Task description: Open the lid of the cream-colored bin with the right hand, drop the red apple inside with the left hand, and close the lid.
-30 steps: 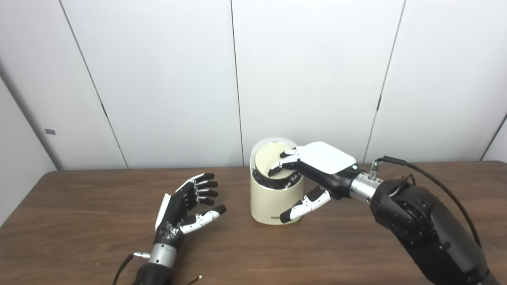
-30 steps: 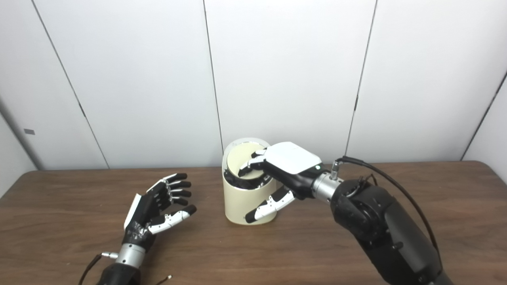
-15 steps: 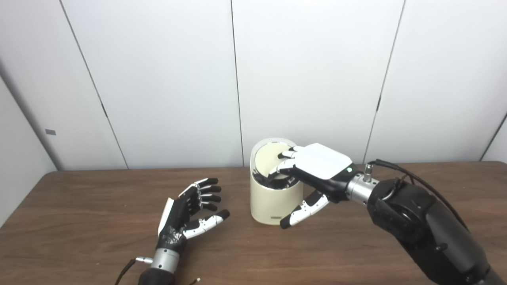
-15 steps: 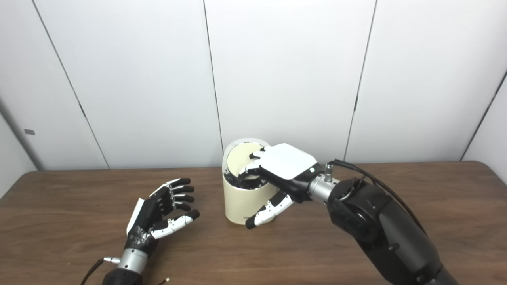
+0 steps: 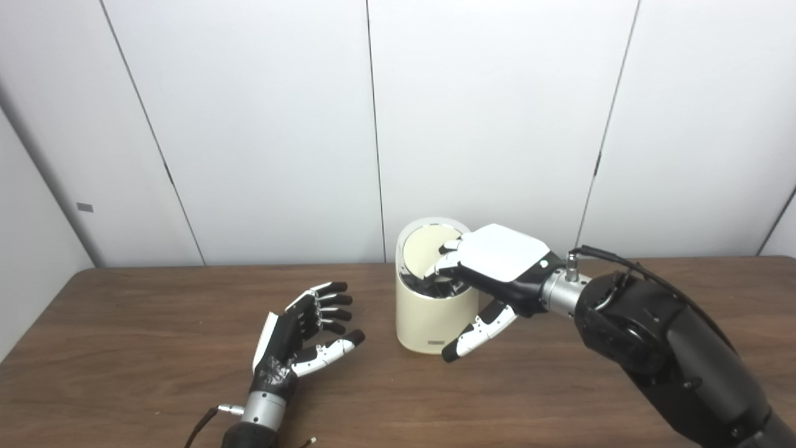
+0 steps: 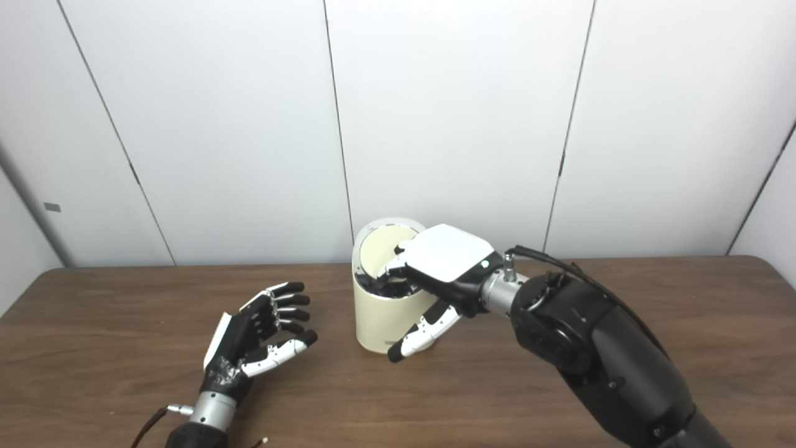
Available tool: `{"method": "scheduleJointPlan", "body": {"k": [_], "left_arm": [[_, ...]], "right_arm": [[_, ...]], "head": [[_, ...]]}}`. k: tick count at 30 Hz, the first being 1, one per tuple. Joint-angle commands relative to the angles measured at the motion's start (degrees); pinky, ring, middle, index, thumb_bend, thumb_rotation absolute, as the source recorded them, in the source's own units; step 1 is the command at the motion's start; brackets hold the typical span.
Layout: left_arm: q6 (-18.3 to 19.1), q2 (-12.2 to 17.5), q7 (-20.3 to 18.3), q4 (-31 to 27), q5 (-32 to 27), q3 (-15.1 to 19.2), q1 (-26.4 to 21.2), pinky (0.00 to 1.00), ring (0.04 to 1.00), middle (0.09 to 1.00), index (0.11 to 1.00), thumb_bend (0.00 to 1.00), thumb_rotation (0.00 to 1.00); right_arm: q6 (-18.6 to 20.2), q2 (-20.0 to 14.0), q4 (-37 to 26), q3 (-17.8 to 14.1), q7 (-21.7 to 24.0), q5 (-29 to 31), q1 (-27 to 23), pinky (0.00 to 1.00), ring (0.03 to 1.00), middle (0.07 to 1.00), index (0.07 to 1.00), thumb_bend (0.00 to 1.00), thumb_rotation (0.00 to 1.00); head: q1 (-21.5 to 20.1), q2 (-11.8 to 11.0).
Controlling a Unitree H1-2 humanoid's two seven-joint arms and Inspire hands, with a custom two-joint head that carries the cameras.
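White panelled wall (image 5: 485, 112) behind brown wooden table (image 5: 124, 348).

I am counting: one cream-colored bin (image 5: 435, 314), carrying one lid (image 5: 429, 251); two hands of mine, one left hand (image 5: 305, 333) and one right hand (image 5: 497, 264); one counter (image 5: 124, 348) carrying it all.

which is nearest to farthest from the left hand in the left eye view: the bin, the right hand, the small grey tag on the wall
1. The cream bin, just to the right of the left hand on the table.
2. The right hand, beyond that, over the bin's far right side.
3. The grey tag, up on the wall at far left.
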Motion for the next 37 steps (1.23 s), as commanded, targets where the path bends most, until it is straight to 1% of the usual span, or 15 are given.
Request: {"method": "scheduleJointPlan", "body": {"k": [1,5,9,12,13,15,17,18,20,21,24,25,27,30,37], "left_arm": [[-0.2,-0.9,0.0,2.6,-0.4,-0.5,2.7,0.56,0.642,0.711,0.768,0.72,0.12],[-0.8,-0.6,0.3,2.9,0.5,-0.8,2.6,0.57,0.637,0.706,0.772,0.72,0.13],[-0.4,-0.7,-0.1,3.0,-0.4,-0.7,2.6,0.57,0.642,0.708,0.771,0.72,0.12],[-0.6,-0.6,-0.4,3.0,-0.7,-0.7,2.6,0.57,0.642,0.71,0.773,0.72,0.11],[-0.6,-0.6,-0.4,3.1,-0.7,-0.7,2.6,0.57,0.64,0.71,0.771,0.72,0.11],[-0.6,-0.6,-0.3,2.9,-0.5,-0.8,2.6,0.57,0.638,0.709,0.77,0.73,0.12],[-0.4,-0.6,-0.3,2.6,-0.5,-0.7,2.7,0.57,0.635,0.708,0.769,0.74,0.14],[-0.3,-0.6,-0.3,2.5,-0.6,-0.7,2.8,0.57,0.636,0.708,0.768,0.74,0.14],[-0.1,-0.6,-0.4,2.3,-0.8,-0.7,2.8,0.57,0.636,0.708,0.767,0.73,0.13],[0.0,-0.6,-0.4,2.2,-0.8,-0.7,2.8,0.56,0.634,0.707,0.765,0.73,0.12],[-0.5,-0.3,-0.5,2.3,-0.4,-0.9,2.8,0.56,0.631,0.706,0.767,0.72,0.12],[-0.6,-0.2,-0.6,2.2,-0.4,-0.9,2.8,0.56,0.63,0.706,0.767,0.72,0.12],[-0.4,-0.1,-0.7,1.9,-0.6,-0.9,3.0,0.56,0.632,0.705,0.769,0.72,0.13],[0.0,-0.1,-1.1,1.4,-1.3,-0.8,3.2,0.56,0.636,0.707,0.768,0.72,0.12],[-0.3,0.3,-2.2,0.9,-2.1,-0.4,3.5,0.56,0.635,0.707,0.762,0.72,0.1]], "right_arm": [[0.3,-0.7,-0.3,-1.2,1.1,2.3,0.9,0.93,0.9,0.774,0.766,0.71,0.72],[1.7,0.5,-2.0,-5.7,-1.7,6.0,1.3,0.92,0.9,0.8,0.786,0.67,0.65],[1.6,1.4,-3.0,-10.3,-6.4,8.9,2.6,0.81,0.876,0.824,0.823,0.64,0.58],[1.8,2.6,-2.9,-13.1,-10.2,9.2,3.6,0.82,0.873,0.853,0.851,0.63,0.53],[1.8,2.8,-2.8,-14.0,-11.4,9.4,4.0,0.71,0.848,0.851,0.851,0.62,0.51],[2.1,3.3,-3.2,-16.1,-13.8,10.7,5.6,0.69,0.842,0.855,0.852,0.62,0.5],[1.7,3.7,-2.6,-18.5,-15.6,13.7,7.3,0.7,0.854,0.879,0.873,0.61,0.49],[1.7,3.7,-2.2,-19.4,-16.4,14.6,8.0,0.74,0.867,0.897,0.892,0.6,0.47],[2.5,4.0,-1.4,-21.0,-18.2,15.3,9.7,0.79,0.874,0.904,0.905,0.61,0.48],[3.1,4.1,-1.1,-21.5,-18.7,15.7,10.3,0.84,0.895,0.908,0.908,0.64,0.48],[4.3,4.6,-0.6,-23.7,-20.1,18.9,13.4,0.88,0.964,0.943,0.901,0.65,0.45],[3.5,4.7,-0.1,-24.4,-21.1,19.8,14.7,0.88,0.97,0.948,0.899,0.65,0.45],[2.0,5.2,1.1,-25.4,-22.5,22.4,17.0,0.8,0.912,0.952,0.882,0.67,0.37],[-1.4,5.8,3.6,-26.1,-24.6,26.4,19.6,0.75,0.844,0.894,0.878,0.69,0.29],[-6.5,6.9,8.2,-26.3,-27.9,30.6,21.9,0.7,0.837,0.88,0.867,0.73,0.27]], "head": [[0.0,0.0],[0.0,0.0],[-0.1,0.1],[-0.1,0.1],[-0.1,0.1],[0.0,0.3],[0.0,0.4],[-0.1,0.4],[-0.2,0.4],[-0.2,0.4],[-0.4,0.3],[-0.6,0.3],[-0.9,0.3],[-1.2,0.3],[-2.1,0.4]]}}
